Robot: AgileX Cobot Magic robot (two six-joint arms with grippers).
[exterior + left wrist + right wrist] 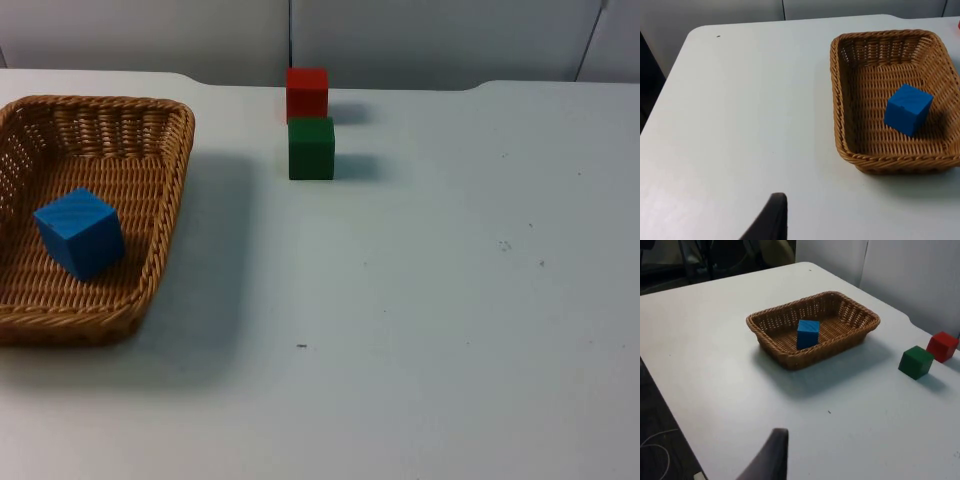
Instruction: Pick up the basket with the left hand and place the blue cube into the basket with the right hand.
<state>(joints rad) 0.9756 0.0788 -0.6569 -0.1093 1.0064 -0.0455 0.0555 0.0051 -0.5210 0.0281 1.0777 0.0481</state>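
A wicker basket [150, 265] sits flat on the white table [450, 330] with the blue cube [80, 233] already inside it, the cube resting on the woven floor, turned at an angle to the basket's walls and leaning close to one long side. The basket stands on the table surface, with no gripper touching it.

The left gripper [771, 220] hangs above bare table, well apart from the basket, which lies ahead of it and off to one side; only a single black fingertip can be seen, so whether its fingers are spread or closed cannot be told. From this arm's wrist view the cube [907, 109] sits in the basket [840, 100] toward the near end, tilted on the weave.

The right gripper [771, 457] is likewise held back over open table, farther still from the basket [785, 352], which lies well ahead of it with the cube [808, 333] standing inside. Its fingers' state cannot be told either; it carries nothing that can be seen.

Away from both grippers, a green cube [311, 148] and a red cube [306, 93] stand just beside each other near the grey partition wall [450, 35], the red one nearer the wall, both well apart from the basket.
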